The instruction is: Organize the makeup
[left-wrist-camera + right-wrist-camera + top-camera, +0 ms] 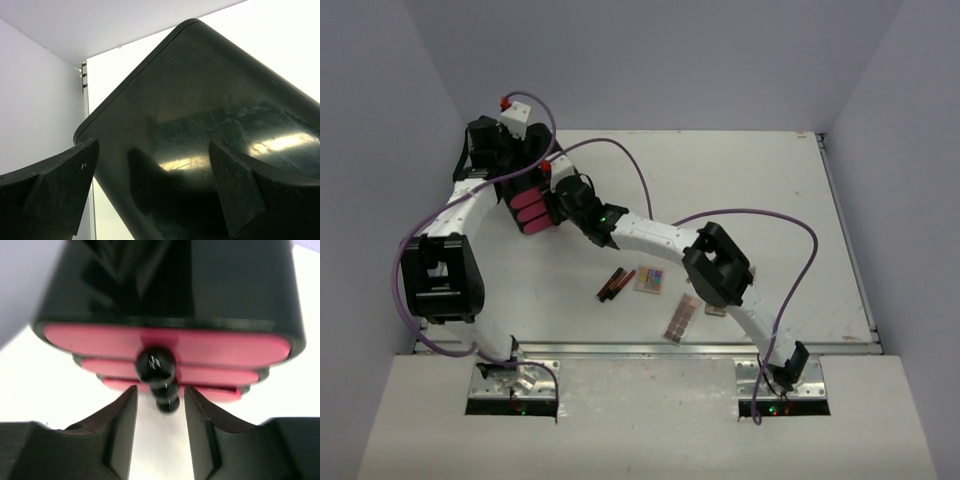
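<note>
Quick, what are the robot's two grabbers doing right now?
Left gripper: open wide at the black box, no grip seen.
Right gripper: partly open around a black drawer knob, not gripping it.

The box (200, 115) top is glossy black plastic, smooth and mirror-like, marked with fine scratches and smudges. Its drawers (100, 337) look like smooth pink plastic with a soft sheen. The knobs (156, 365) on them are polished black balls with bright glints. The left fingers (60, 185) over the box are matt black plastic, faintly grainy with pale specks. The right fingers (122, 430) before the drawers are matt black too. The table (750, 180) under the box is flat matt white. The cables (630, 165) beside the box look like smooth purple plastic or rubber. The sticks (613, 286) in front of the box are too small to judge.
</note>
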